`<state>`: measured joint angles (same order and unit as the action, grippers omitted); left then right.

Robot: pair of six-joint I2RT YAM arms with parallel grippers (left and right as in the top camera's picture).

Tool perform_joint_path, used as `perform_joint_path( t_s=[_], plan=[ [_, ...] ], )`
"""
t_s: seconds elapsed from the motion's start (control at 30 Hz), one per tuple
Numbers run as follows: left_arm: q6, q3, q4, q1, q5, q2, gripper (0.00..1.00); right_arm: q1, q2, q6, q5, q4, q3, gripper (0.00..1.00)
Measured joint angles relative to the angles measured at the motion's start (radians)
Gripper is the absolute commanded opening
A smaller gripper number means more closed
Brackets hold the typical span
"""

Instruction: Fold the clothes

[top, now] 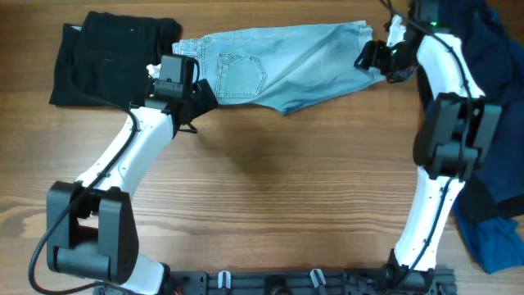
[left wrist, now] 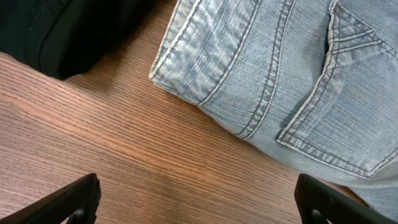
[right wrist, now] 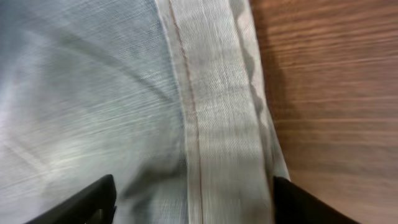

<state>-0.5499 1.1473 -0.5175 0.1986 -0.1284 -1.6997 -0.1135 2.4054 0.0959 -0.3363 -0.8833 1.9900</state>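
Observation:
The light-blue denim shorts (top: 286,70) lie spread across the far middle of the table, back pocket up. My left gripper (top: 201,100) is open and empty just over bare wood at the shorts' left waistband end. In the left wrist view (left wrist: 199,205) the waistband corner (left wrist: 186,68) lies ahead of the jaws. My right gripper (top: 370,57) is open at the shorts' right end. In the right wrist view (right wrist: 193,205) its jaws straddle the cuffed hem (right wrist: 211,112) without closing on it.
A folded black garment (top: 106,53) lies at the far left, next to the shorts; it also shows in the left wrist view (left wrist: 56,31). Dark navy and blue clothes (top: 499,188) are heaped along the right edge. The wooden table (top: 286,188) shows in front.

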Motion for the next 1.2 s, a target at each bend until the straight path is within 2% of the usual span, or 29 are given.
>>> perform_joint_path(
  t_s=[0.03,0.17,0.23,0.27,0.43,0.6,0.63,0.67,0.7,0.73,0.77,0.83,1.1,1.2],
  plan=[
    [0.000,0.000,0.000,0.000,0.000,0.000,1.00,0.002,0.012,0.004,0.003,0.005,0.000,0.69],
    [0.000,0.000,-0.001,0.000,0.000,0.000,1.00,0.002,0.013,0.045,0.061,0.012,0.001,0.47],
    [0.000,0.000,0.000,0.000,0.000,0.000,1.00,0.005,0.013,0.083,0.123,0.001,0.001,0.16],
    [0.000,0.000,0.000,0.000,0.000,0.000,1.00,0.005,0.013,0.101,0.146,-0.011,0.001,0.04],
    [0.000,0.000,0.000,0.000,0.000,0.000,1.00,-0.015,0.012,0.190,0.138,-0.088,0.003,0.04],
    [0.000,0.000,-0.001,0.000,0.000,0.000,1.00,-0.119,-0.014,0.221,0.112,-0.175,0.001,0.04],
    [0.000,0.000,-0.001,0.000,0.000,0.000,1.00,-0.138,-0.025,0.222,0.113,-0.187,0.001,0.11],
    [0.000,0.000,0.000,0.000,0.000,0.000,1.00,-0.156,-0.039,0.222,0.113,-0.207,0.001,0.39],
    [0.000,0.000,-0.001,0.000,0.000,0.000,1.00,-0.169,-0.050,0.220,0.113,-0.225,0.001,0.56],
    [0.000,0.000,-0.001,0.000,0.000,0.000,1.00,-0.177,-0.056,0.214,0.113,-0.238,0.001,0.64],
    [0.000,0.000,-0.001,0.000,0.000,0.000,1.00,-0.180,-0.061,0.208,0.113,-0.245,0.001,0.68],
    [0.000,0.000,-0.001,0.000,0.000,0.000,1.00,-0.174,-0.063,0.172,0.108,-0.261,0.001,0.86],
    [0.000,0.000,-0.004,0.000,0.000,0.000,1.00,-0.169,-0.063,0.087,0.121,-0.302,0.001,0.88],
    [0.000,0.000,-0.012,0.000,0.000,0.000,1.00,-0.169,-0.063,0.082,0.129,-0.323,0.001,0.86]
  ],
)
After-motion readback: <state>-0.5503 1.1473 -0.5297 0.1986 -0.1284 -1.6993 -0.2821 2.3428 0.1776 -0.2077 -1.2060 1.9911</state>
